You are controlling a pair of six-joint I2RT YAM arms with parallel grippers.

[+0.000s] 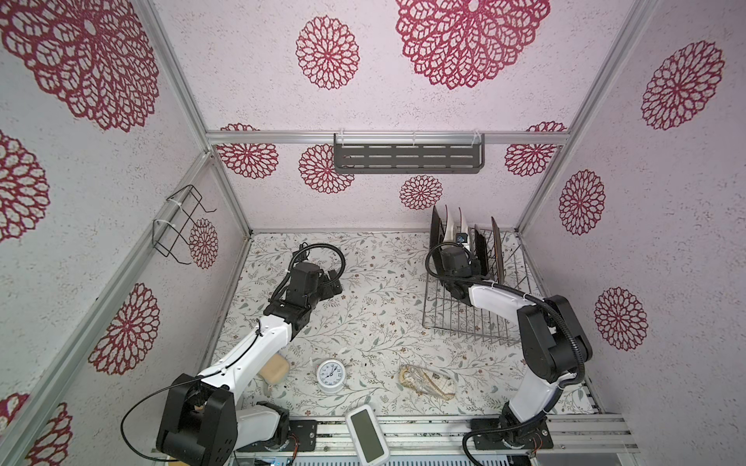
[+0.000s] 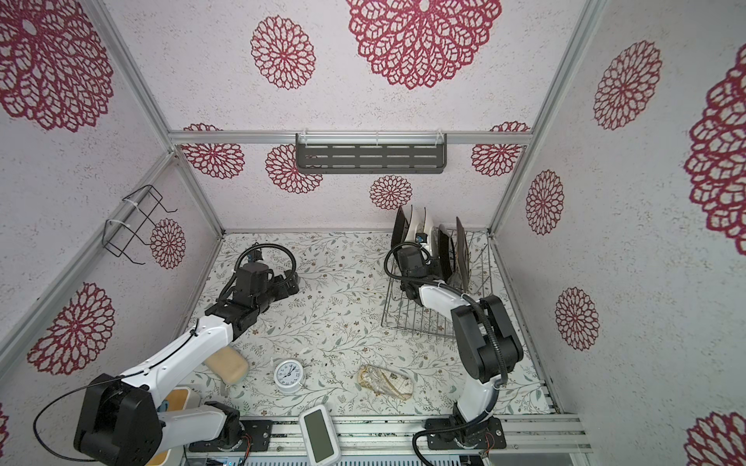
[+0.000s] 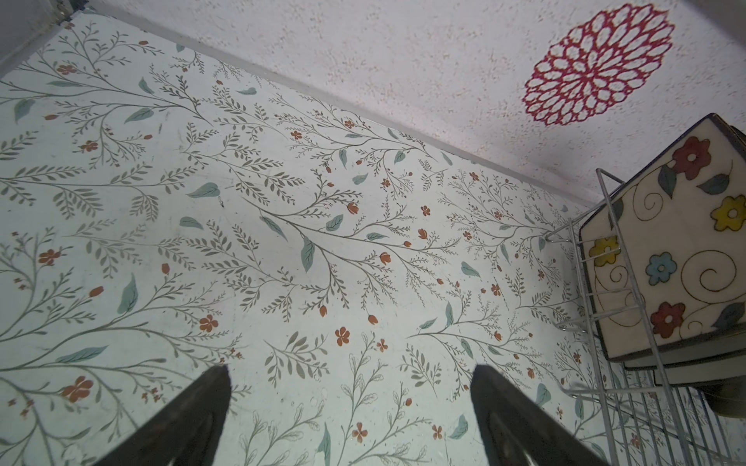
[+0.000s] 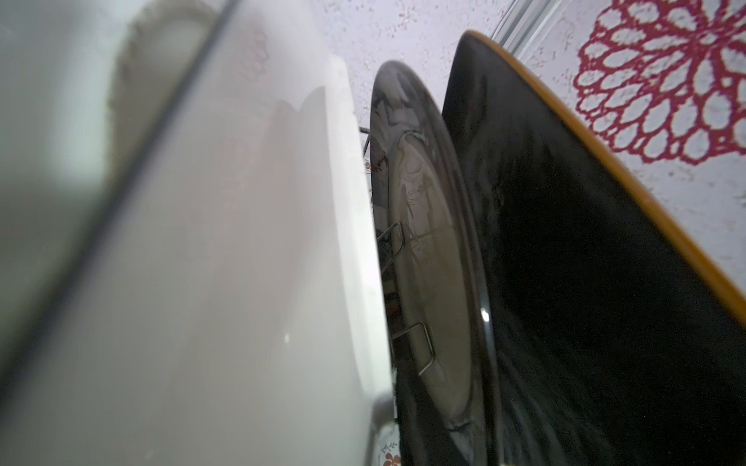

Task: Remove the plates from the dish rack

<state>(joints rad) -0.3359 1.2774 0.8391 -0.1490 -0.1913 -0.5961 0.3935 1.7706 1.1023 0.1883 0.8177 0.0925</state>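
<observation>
Currently the rack (image 1: 472, 310) sits at the table's (image 1: 363, 314) 2 o'clock, by the right wall. The plates (image 1: 464, 230) stand on edge, packed into its 12 o'clock end, and the right arm lies over its 6 o'clock half. Clutter is along the table's 6 o'clock edge, well apart from the rack: clock (image 1: 331, 373), clear bag (image 1: 428, 381) at 5, beige block (image 1: 276, 369) at 7 under the left arm, and a white screen device (image 1: 366, 433) on the front rail. The grey shelf (image 1: 408, 158) on the back wall and the wire holder (image 1: 181, 226) on the left wall are well apart from both arms. The right gripper (image 1: 464, 246) sits in among the plates; wrist and cable hide its fingers in both top views. The right wrist view shows a white plate (image 4: 242, 282) very near the lens, then a round glossy plate (image 4: 424, 242), then a dark plate (image 4: 585, 242) with an orange edge. The right fingers are mostly closed and still closing; can't tell whether they touch a plate. The left gripper (image 3: 351, 369) hovers at the table's 10 o'clock with its fingers (image 3: 202, 419) wide apart over bare table, aimed toward the back wall. The flower plate (image 3: 666, 250) faces it from the rack's 9 o'clock side, well apart.
</observation>
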